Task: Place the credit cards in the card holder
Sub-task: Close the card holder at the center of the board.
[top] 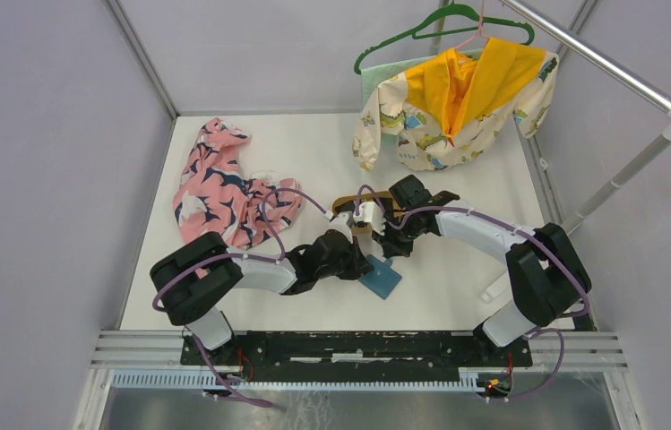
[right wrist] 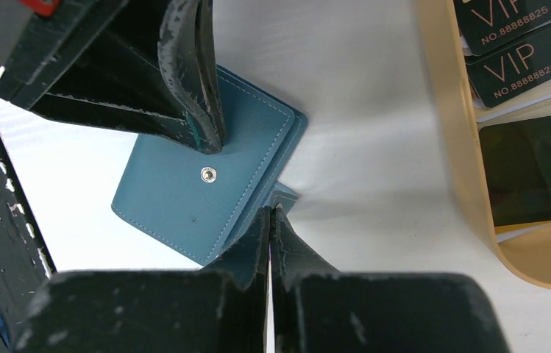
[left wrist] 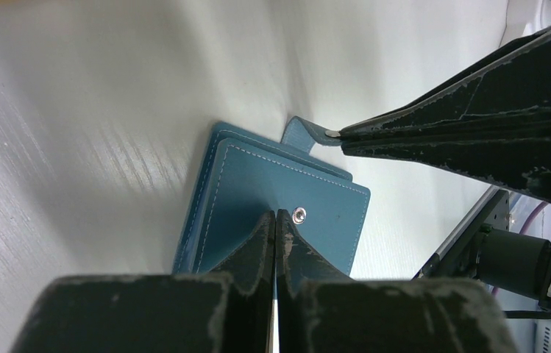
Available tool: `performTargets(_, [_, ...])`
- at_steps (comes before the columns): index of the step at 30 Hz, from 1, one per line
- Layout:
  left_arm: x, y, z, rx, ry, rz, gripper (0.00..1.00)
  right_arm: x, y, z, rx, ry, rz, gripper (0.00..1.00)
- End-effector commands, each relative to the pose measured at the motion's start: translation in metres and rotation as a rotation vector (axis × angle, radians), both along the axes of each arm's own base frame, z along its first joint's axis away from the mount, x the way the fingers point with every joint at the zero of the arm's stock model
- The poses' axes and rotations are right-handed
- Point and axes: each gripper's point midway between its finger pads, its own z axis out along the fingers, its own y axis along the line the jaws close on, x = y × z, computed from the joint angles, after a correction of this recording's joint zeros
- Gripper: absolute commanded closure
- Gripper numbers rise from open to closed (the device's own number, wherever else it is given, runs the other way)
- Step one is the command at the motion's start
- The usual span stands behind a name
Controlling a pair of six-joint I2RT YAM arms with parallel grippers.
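Black-and-white arm segments (top: 484, 228), purple cables (top: 287, 202) looping along them, scuffed black tapered jaws, chipped paint.

The bench (top: 313, 152) is a plain white surface, glossy enough to show streaks of light in the wrist views. The teal card holder (left wrist: 287, 184) lies closed and flat on it, right below the tips of both grippers. The left gripper (left wrist: 276, 215), fingers together, comes down on its cover near the metal snap. The right gripper (right wrist: 270, 209) meets its little side tab, which curls up off the bench. The tan tray (right wrist: 471, 184) rests close beyond the right gripper, on the side away from the arm bases. A crumpled pink patterned garment (top: 219, 184) lies well apart from the left gripper, out to its far left.
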Motion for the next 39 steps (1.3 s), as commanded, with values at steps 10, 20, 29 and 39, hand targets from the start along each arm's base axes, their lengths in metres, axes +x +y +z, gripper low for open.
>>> performTargets(10, [0.002,-0.004,0.011,-0.062,0.0,0.014,0.98,-0.01,0.008,0.019,0.225,-0.023,-0.015,1.0])
performTargets(20, [0.0,-0.006,0.018,-0.097,-0.005,0.013,0.98,-0.022,0.016,0.013,0.272,0.007,0.007,1.0])
performTargets(29, [-0.008,-0.001,0.05,-0.174,-0.041,-0.011,0.73,-0.02,0.014,0.008,0.26,-0.007,-0.007,1.0])
performTargets(39, [-0.029,0.009,0.04,-0.133,-0.045,-0.046,0.81,-0.023,0.017,0.012,0.279,-0.004,0.015,1.0])
